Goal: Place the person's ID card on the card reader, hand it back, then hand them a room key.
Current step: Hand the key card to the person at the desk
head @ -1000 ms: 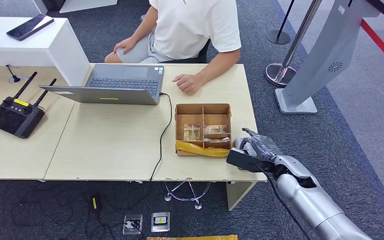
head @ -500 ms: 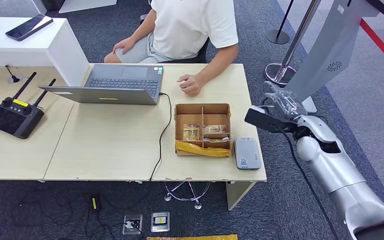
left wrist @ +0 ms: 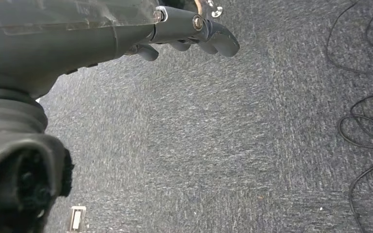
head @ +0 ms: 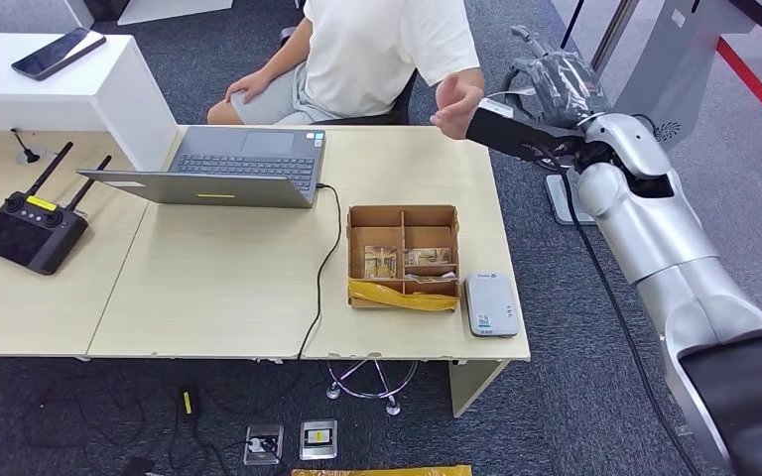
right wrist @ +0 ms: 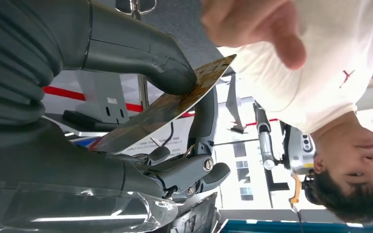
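Note:
My right hand [head: 548, 91] is raised beyond the table's far right corner and pinches a worn brownish room key card [right wrist: 175, 104] between the thumb [right wrist: 141, 53] and the fingers. The card's free end points at the person's hand [head: 456, 99], which is lifted close to it; I cannot tell whether they touch. The grey card reader [head: 491, 304] lies bare at the table's front right corner. Beside it stands a cardboard box [head: 403, 216] with room key cards in its compartments. My left hand [left wrist: 194, 31] hangs above the carpet and holds nothing.
An open laptop [head: 226, 167] with its cable sits in front of the seated person [head: 387, 50]. A black remote controller [head: 30, 230] lies at the left. A phone [head: 60, 53] rests on the white counter. A grey kiosk stand [head: 645, 109] and barrier posts stand on the right.
My right arm has lifted off the card reader and swung up and away toward the person with the card. The person's hand has risen off the table toward it.

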You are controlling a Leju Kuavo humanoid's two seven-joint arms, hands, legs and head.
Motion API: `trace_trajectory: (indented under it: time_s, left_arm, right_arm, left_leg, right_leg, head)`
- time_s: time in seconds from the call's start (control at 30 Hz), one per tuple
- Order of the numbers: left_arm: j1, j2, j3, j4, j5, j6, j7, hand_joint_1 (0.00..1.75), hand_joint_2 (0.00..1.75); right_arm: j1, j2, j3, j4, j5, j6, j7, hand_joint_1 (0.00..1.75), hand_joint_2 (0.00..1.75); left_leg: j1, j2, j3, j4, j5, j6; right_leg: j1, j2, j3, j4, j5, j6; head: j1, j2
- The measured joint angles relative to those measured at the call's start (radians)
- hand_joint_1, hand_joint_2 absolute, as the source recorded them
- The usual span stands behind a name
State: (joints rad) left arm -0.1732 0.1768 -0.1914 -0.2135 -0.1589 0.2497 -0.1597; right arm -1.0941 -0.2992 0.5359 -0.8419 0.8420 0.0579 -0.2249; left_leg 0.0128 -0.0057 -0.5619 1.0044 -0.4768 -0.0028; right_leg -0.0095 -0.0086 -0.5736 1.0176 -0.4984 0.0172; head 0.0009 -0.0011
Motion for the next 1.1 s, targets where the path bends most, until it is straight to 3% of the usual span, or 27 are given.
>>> trace_trajectory:
  time_s: [0.33,0.6,0.63,0.73,0.77,1.1]
  left_arm:
    - [-0.007,0.005,-0.020,0.000,-0.009,-0.011,0.017,0.00,0.00]
    - [-0.010,0.012,-0.037,0.000,-0.019,-0.018,0.028,0.00,0.00]
    - [-0.010,0.012,-0.038,0.000,-0.019,-0.019,0.028,0.00,0.00]
    - [-0.012,0.013,-0.041,0.000,-0.019,-0.020,0.028,0.00,0.00]
    - [-0.013,0.014,-0.043,0.000,-0.018,-0.020,0.029,0.00,0.00]
    - [-0.011,0.014,-0.046,0.001,0.000,-0.013,0.029,0.00,0.00]
  right_arm:
    - [-0.056,0.121,0.033,0.207,0.033,-0.054,-0.006,1.75,1.75]
    - [-0.058,0.151,0.046,0.302,0.029,-0.076,-0.004,1.71,1.75]
    - [-0.058,0.152,0.047,0.308,0.029,-0.076,-0.004,1.47,1.75]
    - [-0.058,0.156,0.048,0.330,0.029,-0.078,-0.003,0.20,1.75]
    - [-0.058,0.158,0.048,0.337,0.029,-0.079,-0.001,0.00,1.75]
    - [-0.058,0.162,0.049,0.372,0.031,-0.128,0.013,0.00,1.75]
  left_leg:
    - [0.000,0.000,0.000,0.000,0.000,0.000]
    - [0.000,0.000,0.000,0.000,0.000,0.000]
    - [0.000,0.000,0.000,0.000,0.000,0.000]
    - [0.000,0.000,0.000,0.000,0.000,0.000]
    - [0.000,0.000,0.000,0.000,0.000,0.000]
    - [0.000,0.000,0.000,0.000,0.000,0.000]
  right_leg:
    - [0.000,0.000,0.000,0.000,0.000,0.000]
    - [0.000,0.000,0.000,0.000,0.000,0.000]
    - [0.000,0.000,0.000,0.000,0.000,0.000]
    - [0.000,0.000,0.000,0.000,0.000,0.000]
    - [0.000,0.000,0.000,0.000,0.000,0.000]
    - [0.000,0.001,-0.001,0.000,0.000,0.000]
  head:
    - [0.000,0.000]
    - [0.000,0.000]
    - [0.000,0.000]
    - [0.000,0.000]
    - [0.000,0.000]
    - [0.000,0.000]
